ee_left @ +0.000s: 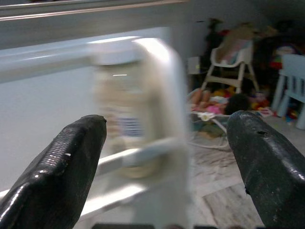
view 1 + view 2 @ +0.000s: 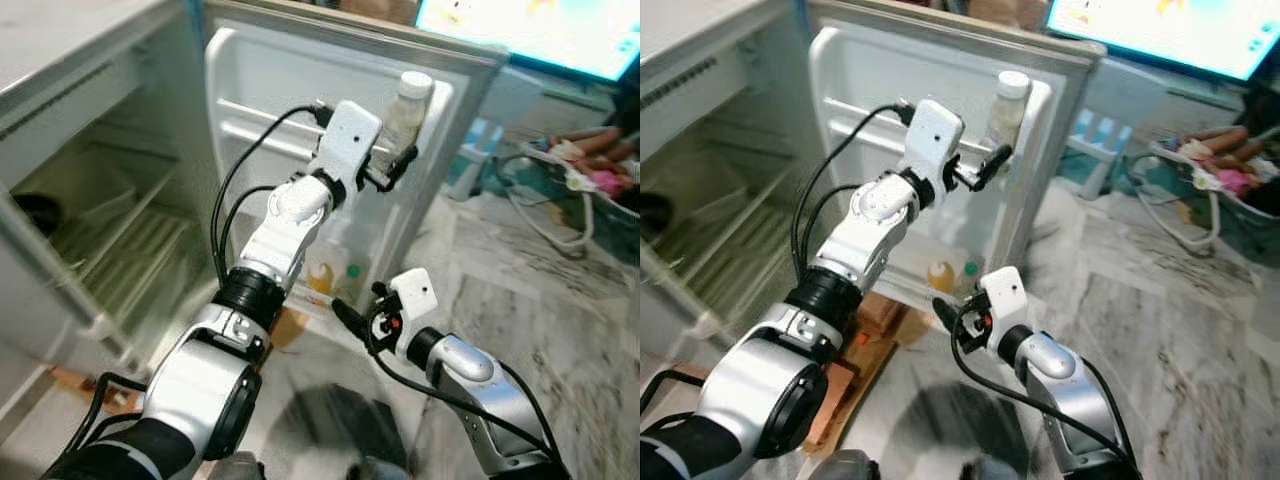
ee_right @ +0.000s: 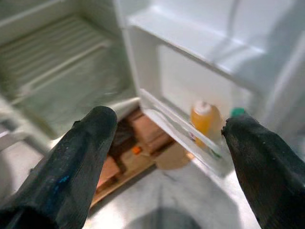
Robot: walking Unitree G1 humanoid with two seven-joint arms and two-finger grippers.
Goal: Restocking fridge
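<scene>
With white bottle [image 2: 406,108] standing on fridge door's [image 2: 300,70] upper shelf: left gripper [image 2: 395,163] spread just beside it, right gripper [image 2: 350,315] spread, idle; further restocking likely pending.

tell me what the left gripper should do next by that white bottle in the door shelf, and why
Probably draw the left gripper straight back from the white bottle. The bottle stands upright behind the rail of the upper door shelf, and in the left wrist view the fingers are spread wide either side of it, apart from it. It looks placed, so pulling away without nudging it seems right.
</scene>
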